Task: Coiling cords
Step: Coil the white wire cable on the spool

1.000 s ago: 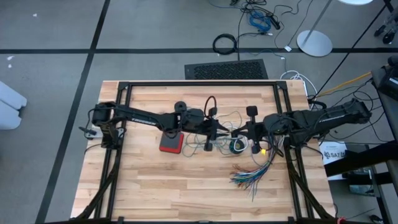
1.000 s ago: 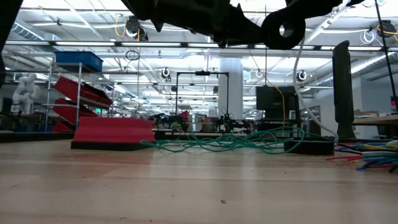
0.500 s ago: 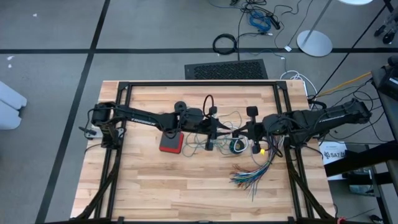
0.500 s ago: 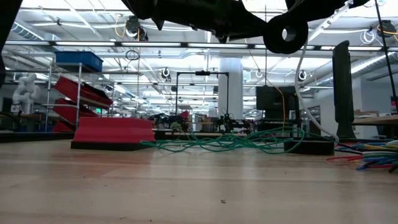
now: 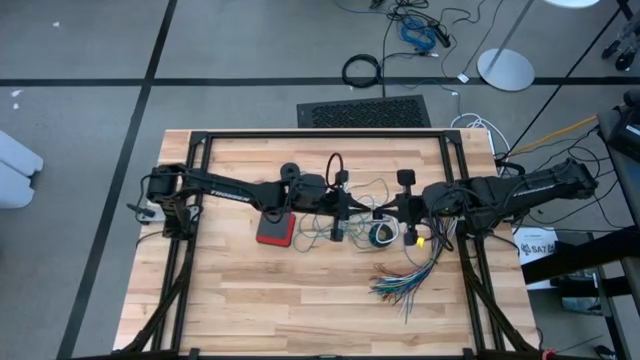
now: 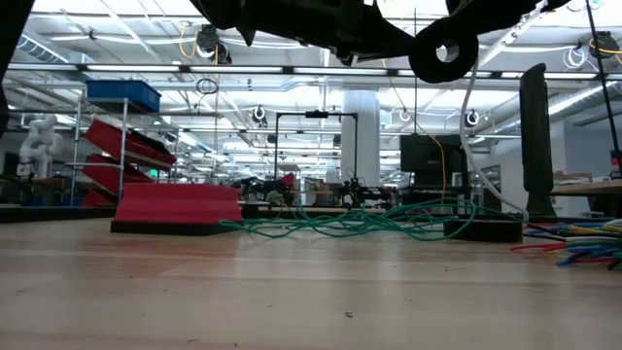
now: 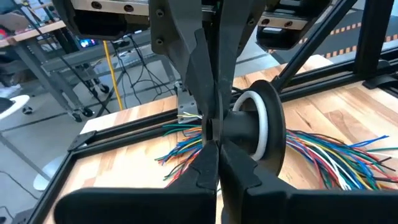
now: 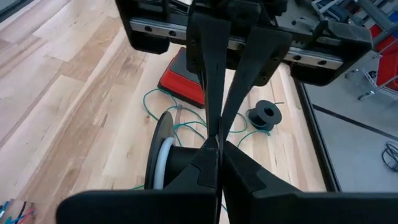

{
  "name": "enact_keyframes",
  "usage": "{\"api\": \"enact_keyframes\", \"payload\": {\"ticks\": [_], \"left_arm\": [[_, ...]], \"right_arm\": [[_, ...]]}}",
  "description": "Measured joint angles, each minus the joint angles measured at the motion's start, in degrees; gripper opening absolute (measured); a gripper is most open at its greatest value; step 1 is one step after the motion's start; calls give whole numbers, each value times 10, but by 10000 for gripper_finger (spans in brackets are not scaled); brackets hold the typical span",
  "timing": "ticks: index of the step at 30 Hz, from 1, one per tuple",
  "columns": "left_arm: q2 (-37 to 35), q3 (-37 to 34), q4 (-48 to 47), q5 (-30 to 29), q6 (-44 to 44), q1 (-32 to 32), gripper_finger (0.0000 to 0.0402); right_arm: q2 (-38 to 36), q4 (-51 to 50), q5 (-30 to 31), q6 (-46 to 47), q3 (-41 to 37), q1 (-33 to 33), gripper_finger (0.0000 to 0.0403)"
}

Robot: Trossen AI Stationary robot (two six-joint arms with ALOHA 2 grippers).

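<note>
A small black spool [image 7: 273, 140] with the white cord [image 7: 262, 118] wound on it hangs high over the table's middle. My left gripper [image 5: 373, 213] and my right gripper [image 5: 391, 213] meet at it tip to tip, both shut. In the low view the spool [image 6: 443, 49] is well above the wood, and the white cord [image 6: 467, 136] drops from it to the table. The teal-green cord [image 6: 360, 222] lies in loose loops on the table below the grippers. My left gripper pinches the end of the spool beside its black hub [image 7: 239, 134] between its two fingers. It comes level from the table's left. The fingers hide the exact spot. The spool is lifted clear, its axis level. My right gripper pinches the same end of the spool, beside the hub [image 8: 186, 163], between its two fingers. It comes from the table's right, slanting slightly down. Its fingertips stand against those of the left gripper. The fingers cover the place of contact.
A red block [image 5: 275, 230] lies left of the teal loops. A fanned bundle of multicoloured wires [image 5: 405, 280] lies near the right front. A second small black spool [image 8: 264, 115] and a dark ring [image 5: 381, 234] are close by. The black frame rails [image 5: 320, 135] edge the table.
In the low view the spool has dipped slightly. Both arms have stayed where they were.
</note>
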Motion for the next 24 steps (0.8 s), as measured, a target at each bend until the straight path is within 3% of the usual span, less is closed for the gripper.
{"api": "enact_keyframes", "payload": {"ticks": [5,10,15,19,24], "left_arm": [[0,0,5,-36,1,2,3],[-1,0,3,-76,15,5,2],[-1,0,23,-102,11,17,1],[-1,0,53,-112,-1,24,1],[-1,0,82,-117,-11,33,0]], "right_arm": [[-7,1,98,4,0,3,22],[-38,-7,166,29,0,6,91],[-71,-65,248,118,1,6,144],[-80,-85,279,204,-26,7,151],[-78,-15,320,250,-108,33,138]]}}
